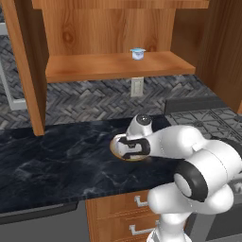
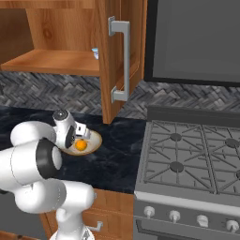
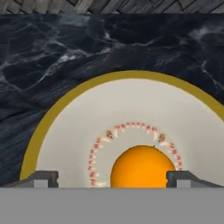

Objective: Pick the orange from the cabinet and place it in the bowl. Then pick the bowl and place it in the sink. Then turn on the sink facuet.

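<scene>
The robot's 2-finger gripper (image 3: 112,178) is hovering wide open, gripping nothing, its tips flanking the small round bright-orange fruit (image 3: 142,166) lying inside the shallow tan-rimmed cream bowl (image 3: 65,131), which is sitting on the black marble counter (image 3: 52,57).

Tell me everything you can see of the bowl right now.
The bowl is shallow and round, with a tan-brown rim and a cream inside ringed by small reddish marks around its centre; it looks ceramic. It sits upright on the dark marbled counter, below the open cabinet and left of the stove. The orange lies in its middle. The gripper hangs over it with jaws open on either side of the orange, not gripping the bowl.
</scene>
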Tool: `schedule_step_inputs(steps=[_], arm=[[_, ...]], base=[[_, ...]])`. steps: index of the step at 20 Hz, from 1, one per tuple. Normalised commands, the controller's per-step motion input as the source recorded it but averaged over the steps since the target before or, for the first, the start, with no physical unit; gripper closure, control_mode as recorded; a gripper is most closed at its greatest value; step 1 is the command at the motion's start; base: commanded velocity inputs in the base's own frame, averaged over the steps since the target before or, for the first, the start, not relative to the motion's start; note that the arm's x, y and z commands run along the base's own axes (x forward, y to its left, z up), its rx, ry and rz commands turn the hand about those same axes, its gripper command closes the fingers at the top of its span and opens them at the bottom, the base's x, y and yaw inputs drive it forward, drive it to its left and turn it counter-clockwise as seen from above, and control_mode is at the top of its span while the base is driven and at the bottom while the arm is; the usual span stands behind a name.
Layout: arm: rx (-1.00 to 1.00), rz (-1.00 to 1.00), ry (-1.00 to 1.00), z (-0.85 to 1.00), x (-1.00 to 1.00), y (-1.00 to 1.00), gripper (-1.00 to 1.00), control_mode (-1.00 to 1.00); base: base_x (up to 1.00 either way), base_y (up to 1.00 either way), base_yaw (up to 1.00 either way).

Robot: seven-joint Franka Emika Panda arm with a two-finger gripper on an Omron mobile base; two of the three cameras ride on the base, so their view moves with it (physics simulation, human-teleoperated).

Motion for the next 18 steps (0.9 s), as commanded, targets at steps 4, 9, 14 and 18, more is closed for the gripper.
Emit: schedule_step_inputs(steps=[4,9,14,18], arm=[[-0.25,0.22,0.00,0.02,-0.40,0.96,-1.00,-1.00],[-0.19,0.10,0.13,-0.08,0.06,0.55,-1.00,-1.00],[-0.09,0.00,0.20,-0.17,0.35,0.03,-1.00,-1.00],[-0.03,0.00,0.17,-0.39,0.13,-0.06,-1.00,-1.00]], base=[[0.00,0.00,0.00],[0.00,0.00,0.00],[0.00,0.00,0.00],[0.00,0.00,0.00]])
